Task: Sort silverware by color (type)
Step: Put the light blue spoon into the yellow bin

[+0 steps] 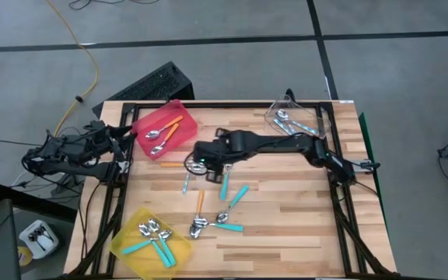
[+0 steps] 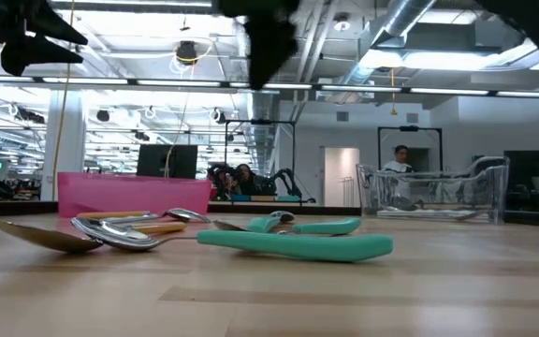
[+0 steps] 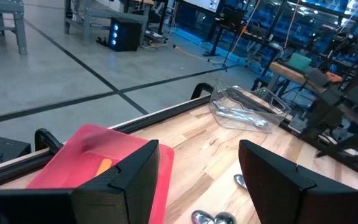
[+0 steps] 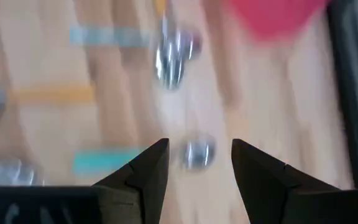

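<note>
1. Spreading across the wooden surface (image 1: pixel 286 225) are three bins: a red bin (image 1: pixel 164 129) at the far left with orange-handled spoons, a yellow bin (image 1: pixel 151 233) at the near left with teal ones, and a clear bin (image 1: pixel 298 118) at the far right with light blue ones.
2. Reaching from the right side over the middle, the right arm holds its right gripper (image 1: pixel 197 164) above the loose spoons (image 1: pixel 212 204), just right of the red bin. Its fingers stand partly apart with nothing between them.
3. Waiting off the left edge beside the red bin, the left gripper (image 3: pixel 194 180) has its fingers partly apart and empty.
4. Lying scattered mid-surface, the loose spoons include teal, orange and light blue handles, some in a small heap toward the near side.
5. Sitting directly below the right gripper in the right wrist view is a spoon bowl (image 4: pixel 197 152), its handle colour unclear there. In the high view a light blue spoon (image 1: pixel 186 183) lies just near of that gripper, its long axis running roughly far to near. The right arm is clearly nearer, so a short drop looks like the likely move.
</note>
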Tool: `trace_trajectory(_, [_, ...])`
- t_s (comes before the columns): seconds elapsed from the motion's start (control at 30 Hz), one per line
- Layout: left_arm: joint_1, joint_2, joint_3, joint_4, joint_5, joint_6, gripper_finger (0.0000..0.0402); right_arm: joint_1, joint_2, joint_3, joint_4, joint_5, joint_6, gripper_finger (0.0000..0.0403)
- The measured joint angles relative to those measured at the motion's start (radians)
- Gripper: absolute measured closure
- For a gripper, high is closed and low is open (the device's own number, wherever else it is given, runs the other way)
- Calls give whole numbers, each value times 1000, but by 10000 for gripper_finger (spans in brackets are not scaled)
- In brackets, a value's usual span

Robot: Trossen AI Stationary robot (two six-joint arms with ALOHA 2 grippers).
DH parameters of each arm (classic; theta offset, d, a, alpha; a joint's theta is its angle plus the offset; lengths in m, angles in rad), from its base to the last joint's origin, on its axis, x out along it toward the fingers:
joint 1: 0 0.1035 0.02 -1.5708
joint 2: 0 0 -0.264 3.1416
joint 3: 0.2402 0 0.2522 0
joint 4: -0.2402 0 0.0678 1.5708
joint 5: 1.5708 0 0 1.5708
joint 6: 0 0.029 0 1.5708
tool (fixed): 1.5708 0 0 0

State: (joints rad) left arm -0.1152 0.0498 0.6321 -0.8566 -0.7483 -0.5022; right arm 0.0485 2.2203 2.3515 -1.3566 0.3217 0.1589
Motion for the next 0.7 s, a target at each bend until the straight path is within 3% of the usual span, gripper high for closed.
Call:
trace_trajectory(0.1, [0, 0, 0, 0, 0, 0, 196, 14, -42, -2, -220, 9, 82, 205])
trace_trajectory(0.3, [0, 0, 0, 0, 0, 0, 196, 72, -259, -254, -215, 62, 134, 205])
trace_trajectory(0.37, [0, 0, 0, 0, 0, 0, 196, 88, -374, -400, -191, 106, 198, 205])
trace_trajectory(0.6, [0, 0, 0, -1, 2, -1, 196, 88, -755, -964, 234, 102, 365, 205])
trace_trajectory(0.7, [0, 0, 0, -1, 0, -2, 196, 96, -851, -1174, 507, 98, 390, 205])
